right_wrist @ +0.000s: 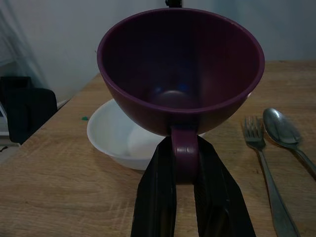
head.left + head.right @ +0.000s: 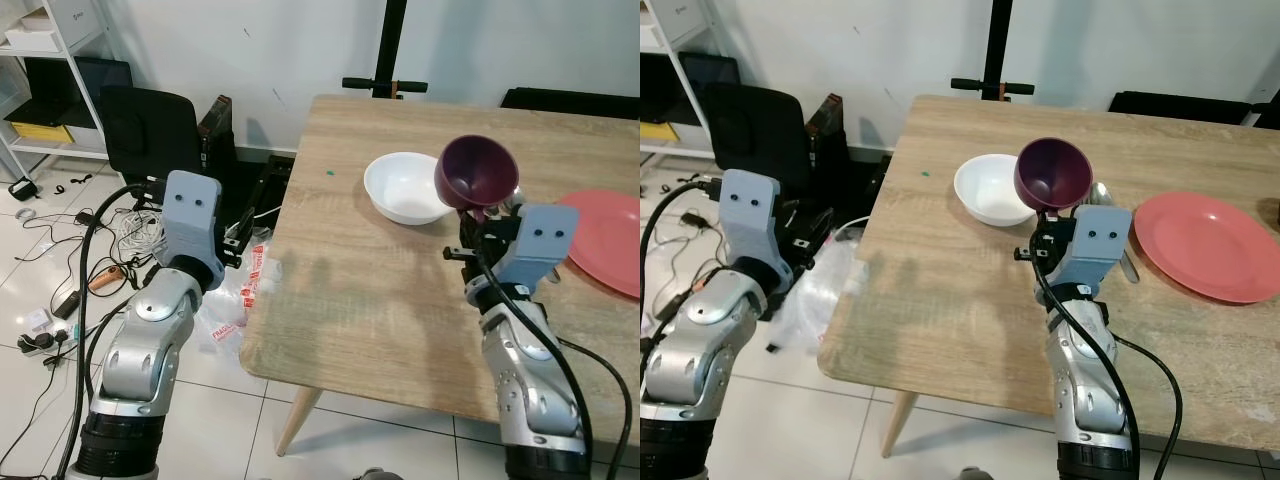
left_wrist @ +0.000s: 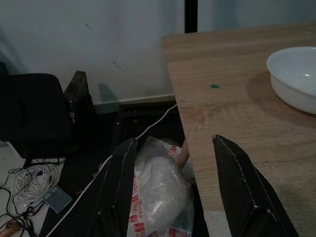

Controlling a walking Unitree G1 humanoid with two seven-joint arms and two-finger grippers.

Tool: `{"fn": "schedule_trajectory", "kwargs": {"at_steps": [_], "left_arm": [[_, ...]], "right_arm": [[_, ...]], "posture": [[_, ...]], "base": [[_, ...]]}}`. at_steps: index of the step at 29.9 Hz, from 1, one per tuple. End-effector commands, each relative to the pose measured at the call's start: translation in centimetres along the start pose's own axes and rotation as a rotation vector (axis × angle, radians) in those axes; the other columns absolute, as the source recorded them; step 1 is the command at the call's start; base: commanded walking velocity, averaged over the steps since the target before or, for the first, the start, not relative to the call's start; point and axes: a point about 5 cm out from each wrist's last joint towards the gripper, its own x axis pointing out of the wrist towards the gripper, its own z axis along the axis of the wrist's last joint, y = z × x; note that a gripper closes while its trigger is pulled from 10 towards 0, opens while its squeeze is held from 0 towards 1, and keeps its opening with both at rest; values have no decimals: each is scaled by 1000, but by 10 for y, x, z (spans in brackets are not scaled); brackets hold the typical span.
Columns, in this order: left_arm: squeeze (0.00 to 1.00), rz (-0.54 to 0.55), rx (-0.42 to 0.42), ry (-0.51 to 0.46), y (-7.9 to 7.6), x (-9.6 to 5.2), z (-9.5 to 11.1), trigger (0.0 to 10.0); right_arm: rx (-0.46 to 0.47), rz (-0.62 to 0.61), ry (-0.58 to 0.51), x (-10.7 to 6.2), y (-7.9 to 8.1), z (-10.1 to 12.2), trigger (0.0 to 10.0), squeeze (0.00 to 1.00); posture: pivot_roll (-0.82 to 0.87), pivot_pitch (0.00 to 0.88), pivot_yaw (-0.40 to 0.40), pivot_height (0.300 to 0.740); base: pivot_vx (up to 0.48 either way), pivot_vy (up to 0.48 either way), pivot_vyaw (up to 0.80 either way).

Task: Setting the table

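Gripping purple cup (image 1: 180, 74) handle, right hand (image 1: 185, 168), fork (image 1: 266, 168) partly cut off

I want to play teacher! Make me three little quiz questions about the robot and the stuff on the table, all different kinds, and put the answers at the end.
1. True or false: the right gripper is holding the purple cup by its handle.
2. Which thing lies on the table's right side? A) a red plate B) a blue pot C) a green tray
3. Fill in: beside the fork lies a ____.

Key
1. True: the black fingers are pinched on the handle, and the cup is up in the air near the white bowl.
2. A, the red plate.
3. Spoon.
Bonus: the left gripper is open, beside the table edge.
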Motion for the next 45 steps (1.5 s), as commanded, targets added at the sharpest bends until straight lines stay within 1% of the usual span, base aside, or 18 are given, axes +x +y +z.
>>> {"fn": "schedule_trajectory", "kwargs": {"at_steps": [1,45], "left_arm": [[0,-1,-6,17,-1,0,-4,10000],[0,-23,-19,14,-5,2,-4,10000]], "right_arm": [[-3,-8,9,-2,-1,-1,10000,0],[-19,-24,26,-4,-6,-3,10000,0]], "posture": [[-147,24,76,740],[-165,20,84,740]], "base": [[-292,0,0],[-338,0,0]]}}
